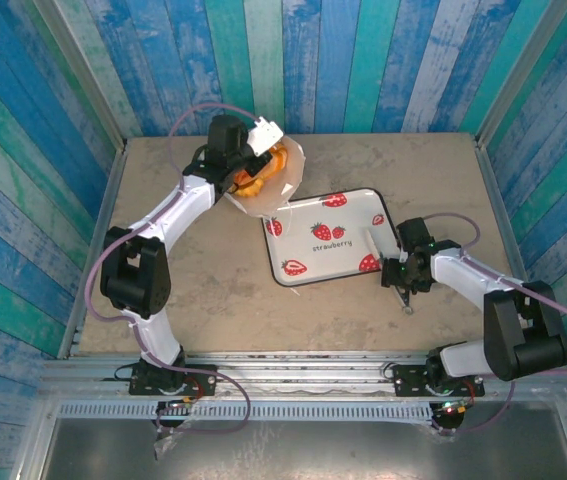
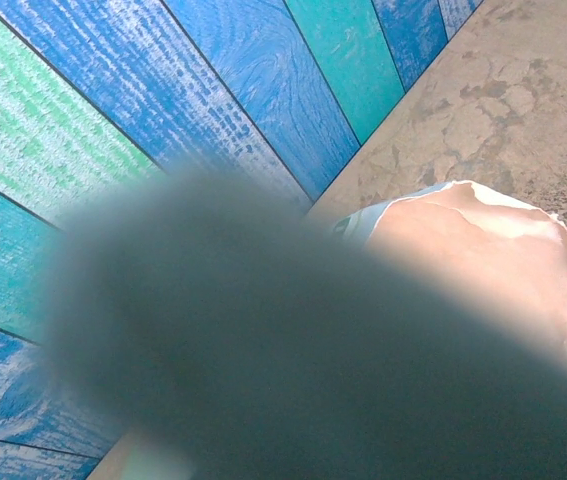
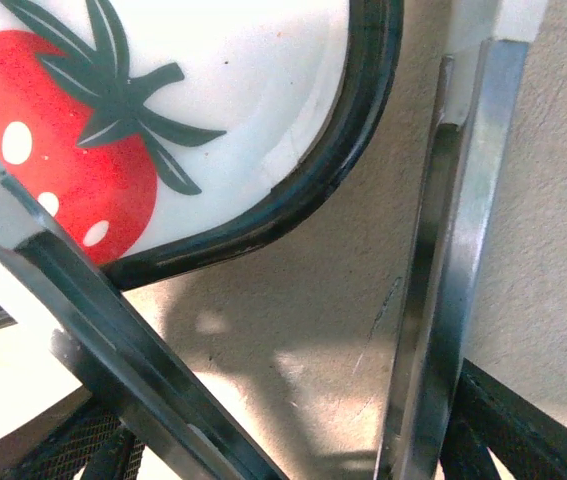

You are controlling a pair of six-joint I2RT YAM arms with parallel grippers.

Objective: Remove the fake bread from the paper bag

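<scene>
A: Start at the left of the top view. What is there?

B: The left arm [image 1: 178, 210] stretches up across the worktop [image 1: 193, 290] toward the upper middle of the frame. The left tool [image 1: 251, 160] sits right at the mouth of the paper bag [image 1: 288, 178].

A: Is that tool apart or together?

B: I cannot tell. From above, the wrist covers the tips, and a dark blur lies across most of the left wrist view.

A: And the bag?

B: It lies on the worktop near the back wall, its mouth open. The fake bread [image 1: 253, 183] shows as orange pieces inside it. In the left wrist view the bag's pale inside and white edge sit right of centre, below blue and green planks [image 2: 113, 130].

A: Further right?

B: A white strawberry-print tray [image 1: 358, 218] sits there, its upper-left corner just beside the bag. The right tool [image 1: 395, 272] is at the tray's lower-right corner, its jaws apart. In the right wrist view one of the fingers [image 3: 93, 330] crosses the tray's dark rim at lower left. The other stands over bare worktop at the right, with the tray's rounded corner between them.
</scene>
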